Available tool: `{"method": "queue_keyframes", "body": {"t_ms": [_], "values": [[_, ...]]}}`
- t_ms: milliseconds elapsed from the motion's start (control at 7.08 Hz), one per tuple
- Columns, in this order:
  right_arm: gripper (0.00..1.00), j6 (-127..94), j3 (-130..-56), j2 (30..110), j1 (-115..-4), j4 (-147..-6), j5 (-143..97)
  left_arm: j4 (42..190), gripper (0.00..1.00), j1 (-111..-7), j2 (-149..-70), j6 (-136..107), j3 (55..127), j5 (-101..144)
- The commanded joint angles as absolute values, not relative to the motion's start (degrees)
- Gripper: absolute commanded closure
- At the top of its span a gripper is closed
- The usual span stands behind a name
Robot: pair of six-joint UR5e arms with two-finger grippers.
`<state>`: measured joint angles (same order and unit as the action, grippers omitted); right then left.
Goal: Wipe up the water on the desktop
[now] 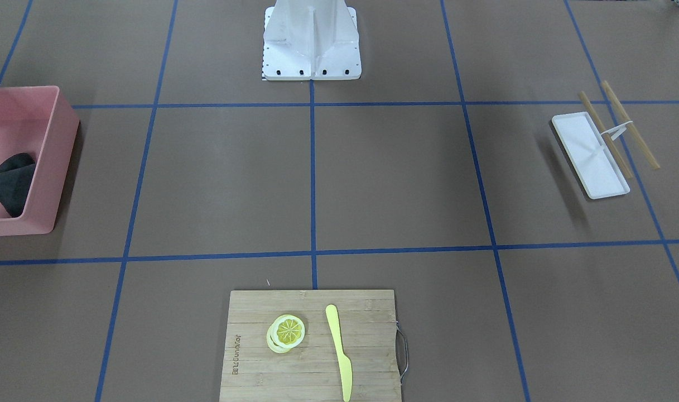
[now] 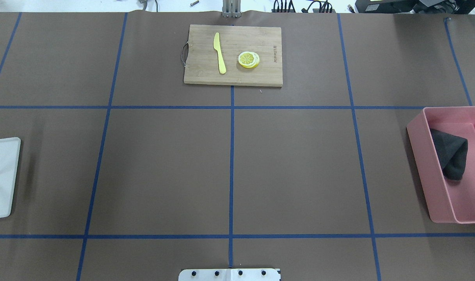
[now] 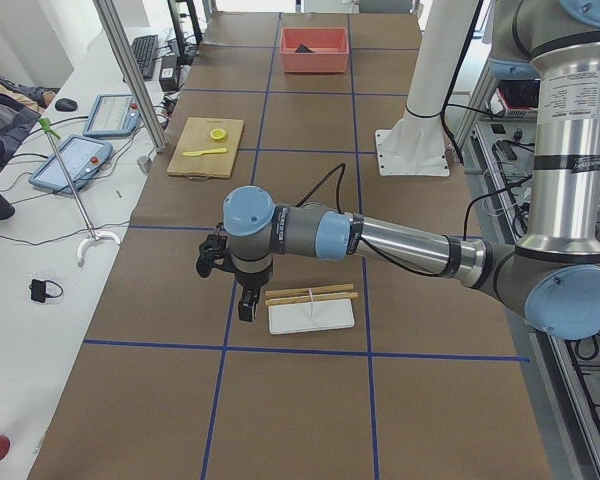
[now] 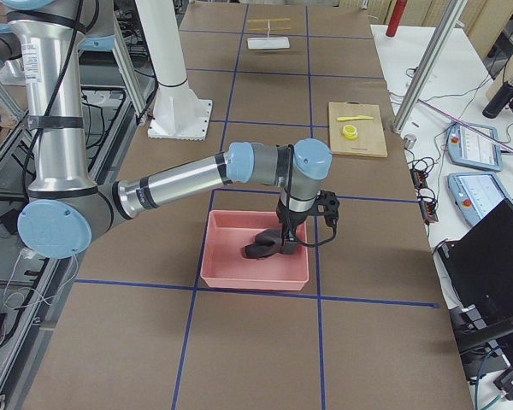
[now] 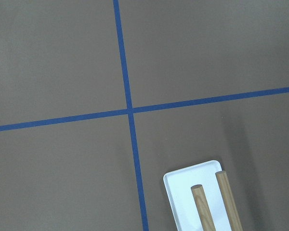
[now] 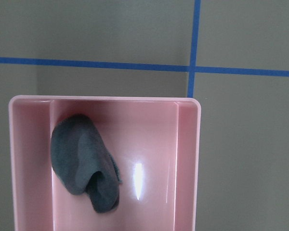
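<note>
Desktop (image 2: pixel 163 171) matte brown, flat (blue tape grid (image 2: pixel 232 164)).

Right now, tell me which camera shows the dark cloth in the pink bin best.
Right wrist-mounted: the dark cloth lies whole and large in the pink bin. Overhead exterior shows it smaller; front-facing crops it at the edge; exterior right, partly hidden; exterior left, a speck; left wrist-mounted, nothing.

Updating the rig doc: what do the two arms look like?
Both alike: left arm and right arm have silver tube links, grey joint housings with light-blue round caps, and a black cable routed along the links. Left gripper and right gripper are black. No markings legible.
</note>
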<state>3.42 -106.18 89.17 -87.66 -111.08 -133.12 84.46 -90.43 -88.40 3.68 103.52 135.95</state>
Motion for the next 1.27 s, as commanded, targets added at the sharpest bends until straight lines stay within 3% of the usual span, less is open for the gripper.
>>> {"method": "queue_keyframes", "body": {"t_ms": [0, 1130], "values": [[0.0, 6.2, -104.3, 91.0, -91.0, -105.3, -133.7, 84.5, 0.02, -90.6, -88.2, 3.4, 103.5, 136.1], [0.0, 9.4, -105.0, 89.4, -92.5, -105.8, -133.5, 84.5, 0.02, -90.5, -88.5, 3.1, 103.4, 136.1]]}}
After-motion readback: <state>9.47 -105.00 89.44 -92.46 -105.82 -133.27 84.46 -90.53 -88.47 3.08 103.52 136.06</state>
